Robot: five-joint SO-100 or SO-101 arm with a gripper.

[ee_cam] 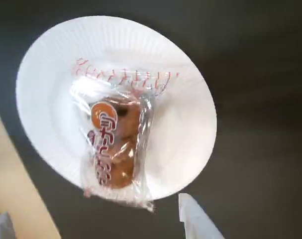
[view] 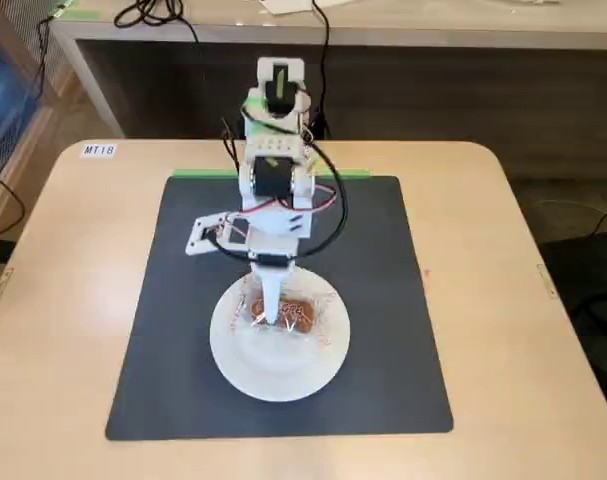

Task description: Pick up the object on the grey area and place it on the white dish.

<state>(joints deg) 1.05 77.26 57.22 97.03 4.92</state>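
Note:
The snack (view: 295,315), orange-brown in a clear crinkly wrapper with red print, lies on the far half of the white dish (view: 273,385). The dish sits on the grey mat (view: 183,350), a little toward its front. My gripper (view: 268,318) points down over the snack. In the wrist view the snack (ee_cam: 113,144) lies flat on the dish (ee_cam: 41,64), with the mat (ee_cam: 260,59) around it. My gripper (ee_cam: 93,219) is open: its fingertips (ee_cam: 193,216) stand wide apart at the bottom edge, and neither touches the wrapper.
The mat lies on a light wood table (view: 63,300) with a label "MT18" (view: 98,150) at the far left. Green tape (view: 198,174) marks the mat's far edge by the arm's base. Cables hang behind the base, in front of a desk (view: 433,30).

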